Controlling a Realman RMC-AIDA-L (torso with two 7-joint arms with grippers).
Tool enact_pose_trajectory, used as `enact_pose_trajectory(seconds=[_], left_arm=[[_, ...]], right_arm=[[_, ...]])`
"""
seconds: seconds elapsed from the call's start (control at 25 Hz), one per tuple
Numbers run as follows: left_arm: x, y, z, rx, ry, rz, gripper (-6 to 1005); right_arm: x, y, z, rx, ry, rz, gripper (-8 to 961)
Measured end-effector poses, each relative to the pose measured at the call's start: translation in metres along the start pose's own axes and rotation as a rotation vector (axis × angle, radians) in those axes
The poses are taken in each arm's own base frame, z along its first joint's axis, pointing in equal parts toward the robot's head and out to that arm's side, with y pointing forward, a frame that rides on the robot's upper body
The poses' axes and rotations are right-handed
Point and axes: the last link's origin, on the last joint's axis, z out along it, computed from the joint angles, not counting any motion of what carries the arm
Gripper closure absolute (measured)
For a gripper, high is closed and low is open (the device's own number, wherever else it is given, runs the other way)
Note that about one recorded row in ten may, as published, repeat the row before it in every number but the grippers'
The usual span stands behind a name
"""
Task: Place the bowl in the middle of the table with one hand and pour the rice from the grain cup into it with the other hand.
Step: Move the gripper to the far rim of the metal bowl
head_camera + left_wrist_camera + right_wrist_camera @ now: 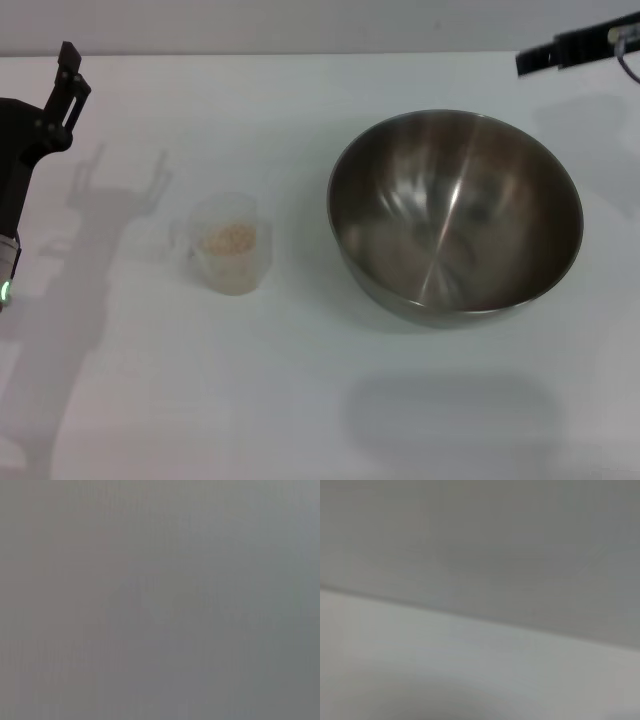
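The bowl point(455, 215), a large shiny steel one, stands empty on the white table point(320, 400), right of the middle. The grain cup point(230, 245), small and frosted, stands upright to the bowl's left, with rice point(228, 238) in it. My left gripper point(68, 78) is raised at the far left edge, well apart from the cup; its shadow on the table shows two spread prongs, so it is open and empty. My right gripper point(532, 60) reaches in at the top right corner, above and behind the bowl, not touching it. Both wrist views show only plain grey surfaces.
The table's far edge point(300, 54) runs along the top of the head view against a grey wall. White tabletop lies between the cup and the bowl and along the front.
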Motion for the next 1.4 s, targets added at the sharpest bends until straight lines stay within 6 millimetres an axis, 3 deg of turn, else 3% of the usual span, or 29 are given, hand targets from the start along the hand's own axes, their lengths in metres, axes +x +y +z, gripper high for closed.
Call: enact_pose_trajectory(seconds=[0.28,1.32,1.4], left_arm=[[0.001,0.000,0.000,0.002,0.004,0.001,196],[0.001,0.000,0.000,0.001,0.010,0.002,206],[0.001,-0.001,0.000,0.001,0.009,0.003,207]], right_arm=[[0.012,0.001,0.019,-0.042,0.186,-0.057,340],[0.042,0.001,0.053,-0.049,0.336,-0.130,382],[0.042,0.001,0.053,-0.050,0.332,-0.137,464]])
